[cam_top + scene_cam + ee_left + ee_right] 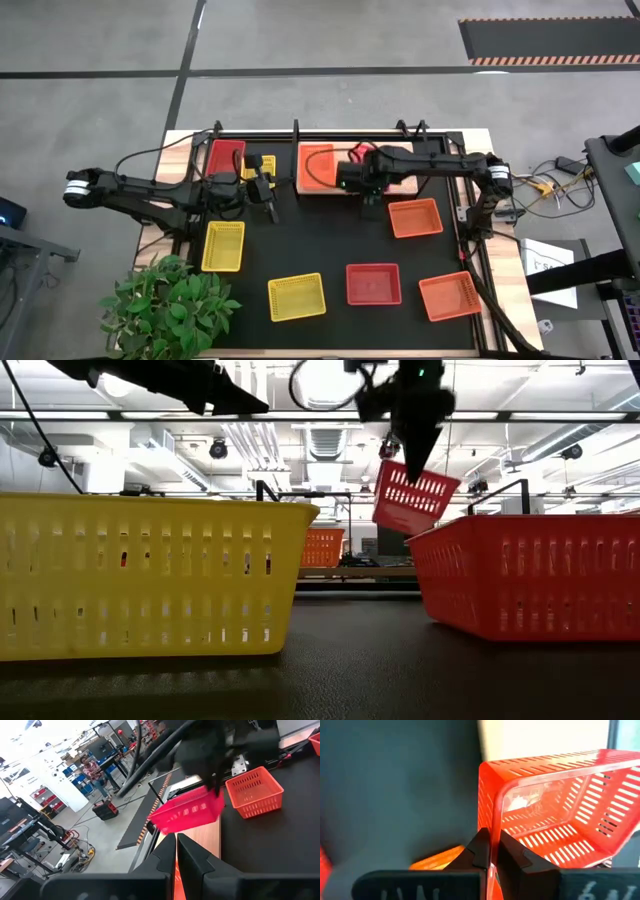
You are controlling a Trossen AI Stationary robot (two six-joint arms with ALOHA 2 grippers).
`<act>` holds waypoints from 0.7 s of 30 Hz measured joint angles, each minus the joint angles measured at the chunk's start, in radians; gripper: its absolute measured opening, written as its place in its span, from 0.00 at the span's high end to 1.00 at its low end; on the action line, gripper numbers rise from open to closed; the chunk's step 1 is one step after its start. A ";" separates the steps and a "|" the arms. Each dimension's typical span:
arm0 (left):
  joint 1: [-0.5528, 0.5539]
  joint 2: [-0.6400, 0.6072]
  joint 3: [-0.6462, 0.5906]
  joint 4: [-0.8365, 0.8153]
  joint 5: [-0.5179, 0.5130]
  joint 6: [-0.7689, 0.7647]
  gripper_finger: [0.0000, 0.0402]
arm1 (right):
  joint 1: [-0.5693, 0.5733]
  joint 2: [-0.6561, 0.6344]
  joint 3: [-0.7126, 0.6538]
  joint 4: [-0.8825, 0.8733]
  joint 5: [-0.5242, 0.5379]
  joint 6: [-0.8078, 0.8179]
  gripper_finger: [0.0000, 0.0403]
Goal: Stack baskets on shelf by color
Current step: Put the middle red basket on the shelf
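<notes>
Right tool (pixel 490 851) clamped on the rim of a red-pink basket (pixel 555 805), carried tilted in the air above the shelf (pixel 310 190), near an orange basket (pixel 316 166) resting on the board. Left tool (pixel 177 851) closed with nothing between its fingers, held over the worktop left of the shelf beside a red basket (pixel 225 158) and a yellow basket (pixel 266 162). Spread over the worktop (pixel 330 240): three yellow baskets (pixel 223 246) (pixel 296 296), two orange baskets (pixel 415 217) (pixel 449 296), two red baskets (pixel 373 284). Leafy plant (pixel 165 305) at the front left corner.
</notes>
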 joint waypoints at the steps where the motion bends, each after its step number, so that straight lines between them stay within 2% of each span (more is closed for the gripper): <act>1: 0.000 0.000 0.000 0.000 0.000 0.000 1.00 | -0.016 0.000 -0.013 0.029 0.002 -0.014 0.97; 11: 0.000 0.000 -0.004 0.000 0.000 0.000 1.00 | -0.120 0.006 -0.112 0.250 -0.012 -0.226 0.97; 21: 0.000 0.000 -0.005 0.000 0.000 -0.001 1.00 | -0.162 0.079 -0.115 0.265 -0.017 -0.264 0.97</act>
